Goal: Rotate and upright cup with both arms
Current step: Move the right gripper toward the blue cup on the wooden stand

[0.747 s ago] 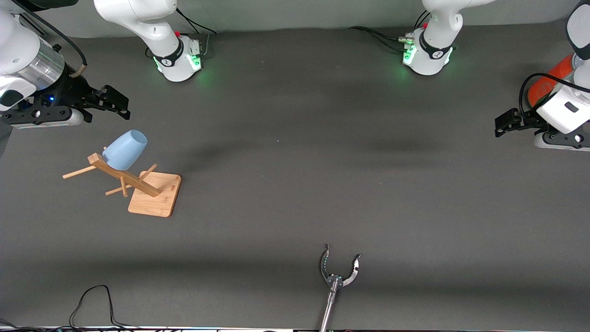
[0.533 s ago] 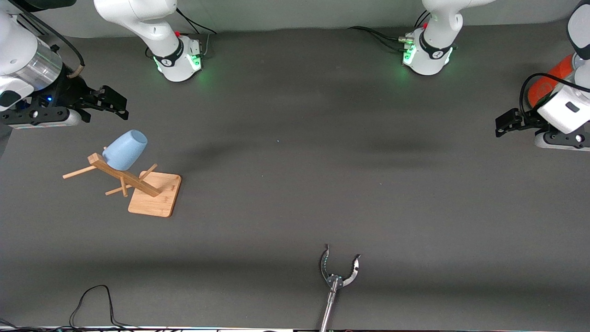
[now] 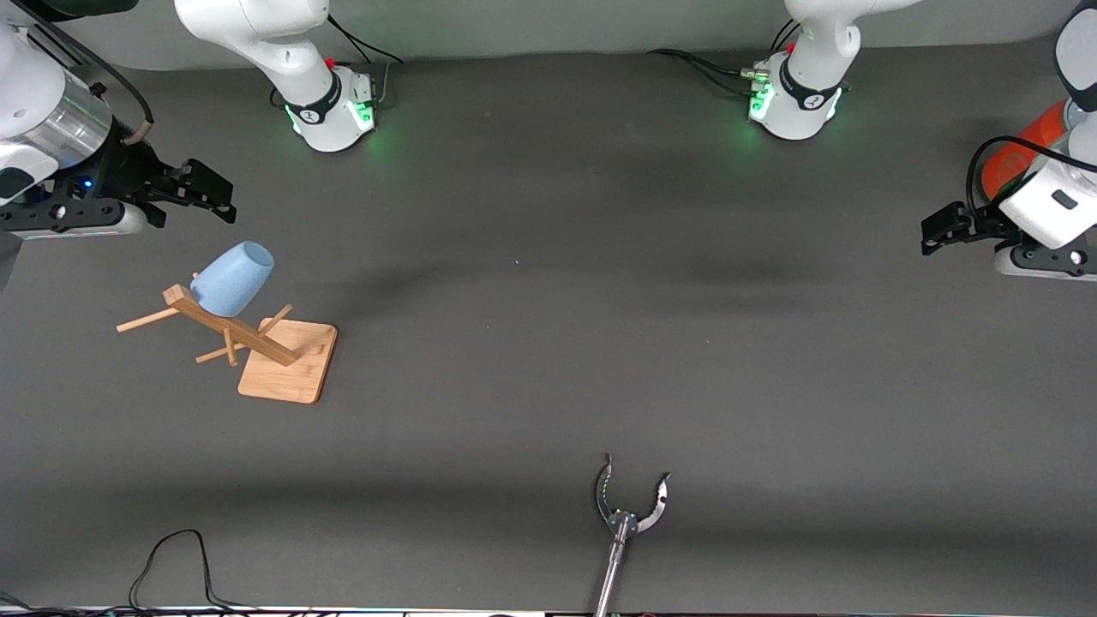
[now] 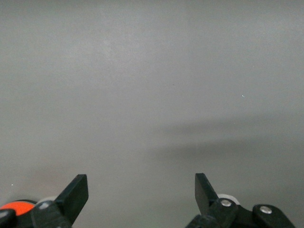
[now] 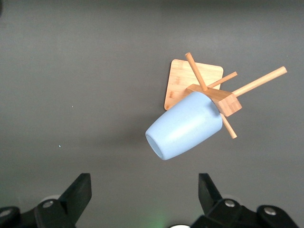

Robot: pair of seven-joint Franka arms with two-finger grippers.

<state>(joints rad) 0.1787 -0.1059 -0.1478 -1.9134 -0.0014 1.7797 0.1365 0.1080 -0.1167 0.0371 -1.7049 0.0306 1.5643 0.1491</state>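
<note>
Right tool (image 3: 201, 190) released near the small light-blue plastic cup (image 3: 231, 278); left tool (image 3: 945, 228) released, waiting.
Cup hangs ungrasped on the wooden peg rack (image 3: 287, 373); rotating and uprighting remain.

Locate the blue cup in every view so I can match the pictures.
Front view: the cup hangs tilted on a peg near the top of the wooden rack, toward the right arm's end of the table.
Right wrist view: the cup sits mid-picture, on the rack.
Left wrist view: not in it.
Shared landmark: the rack's square base.
</note>
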